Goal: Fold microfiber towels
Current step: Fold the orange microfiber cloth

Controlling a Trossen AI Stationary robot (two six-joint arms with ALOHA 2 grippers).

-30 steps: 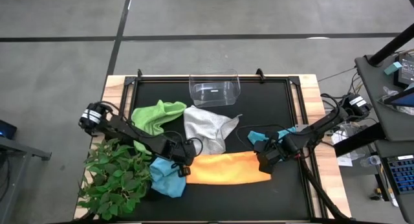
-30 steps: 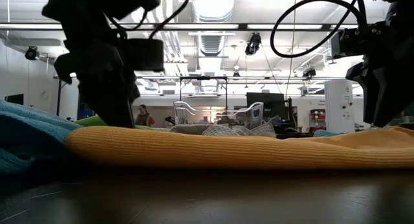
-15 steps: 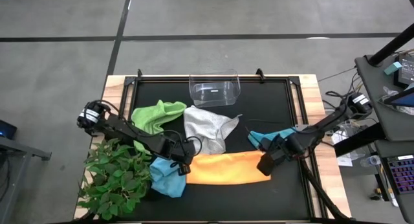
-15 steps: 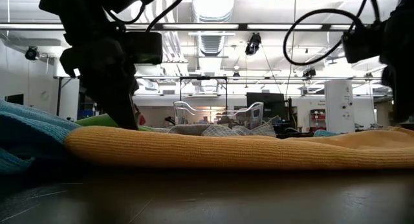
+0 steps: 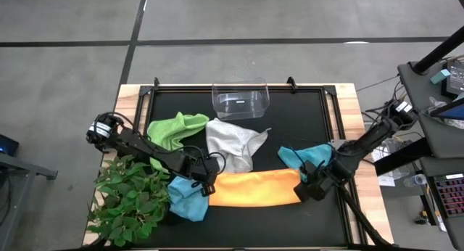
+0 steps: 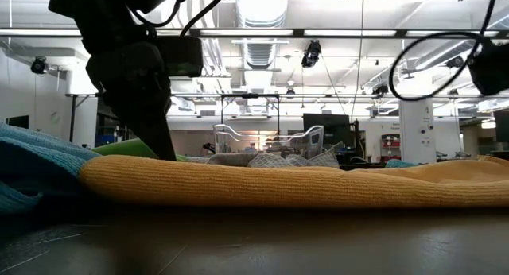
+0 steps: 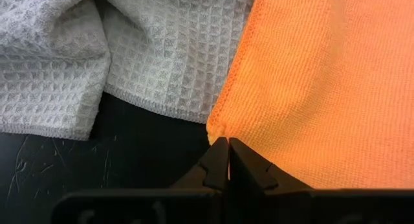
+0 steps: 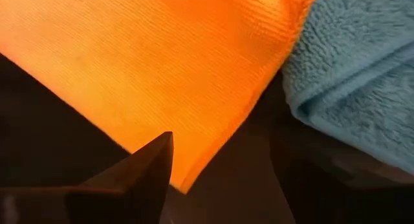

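1. The left gripper has its fingers pressed together, pinching the corner of the yellow-orange towel, whose stitched edge meets the fingertips in the left wrist view.
2. Just beyond those closed fingertips lies the pale grey-white towel, its waffle weave rumpled, one edge running along the orange hem.
3. On the near side of the left fingers the bare black mat shows fine scratches.
4. The right gripper sits at the opposite end of the orange cloth. One dark finger shows in its wrist view; the fingers stand apart, and nothing is seen clamped between them.
5. That finger hangs over the orange towel's edge, with the fleecy teal towel lying beyond it, just beside the orange end.
6. From above, the light blue towel is bunched right by the left fingers, and the lime green towel lies farther up that arm, touching the grey-white one.
7. The mat covers a wooden table; a clear plastic bin stands at its far edge, well apart from both grippers.
8. A leafy plant fills the table's corner beside the left arm.
9. The floor around the table is grey concrete with dark seams.
10. The low view shows the orange cloth stretched flat across the mat, and behind it a large hall with ceiling ducts, strip lights, a white column and distant equipment.
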